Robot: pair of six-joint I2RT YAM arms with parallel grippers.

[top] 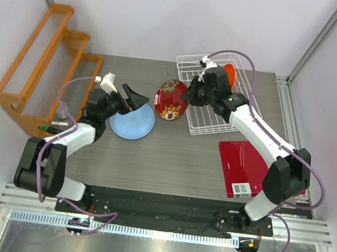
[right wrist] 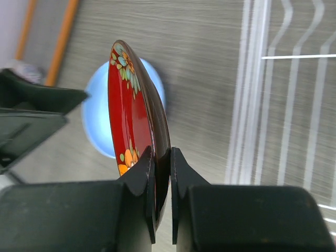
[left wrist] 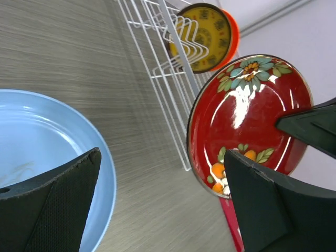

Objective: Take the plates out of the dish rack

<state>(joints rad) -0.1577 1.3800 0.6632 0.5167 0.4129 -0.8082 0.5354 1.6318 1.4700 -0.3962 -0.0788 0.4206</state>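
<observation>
My right gripper [top: 189, 95] [right wrist: 163, 153] is shut on the rim of the dark red floral plate [top: 171, 99] [right wrist: 131, 115], holding it on edge above the table, just left of the white wire dish rack [top: 211, 130] [right wrist: 257, 89]. That plate [left wrist: 247, 110] faces my left gripper [top: 136, 99] [left wrist: 163, 157], which stands wide open and holds nothing. A light blue plate [top: 132, 122] [left wrist: 37, 152] lies flat on the table, with the left gripper above its far edge. In the rack [left wrist: 176, 47] a yellow patterned plate [left wrist: 207, 37] stands upright with an orange plate [left wrist: 235, 32] [top: 229, 74] behind it.
An orange wooden stepped rack [top: 43, 66] stands at the far left. A flat red rectangle [top: 247, 164] lies on the table at the right, in front of the dish rack. Metal rails run along the table's right and near edges.
</observation>
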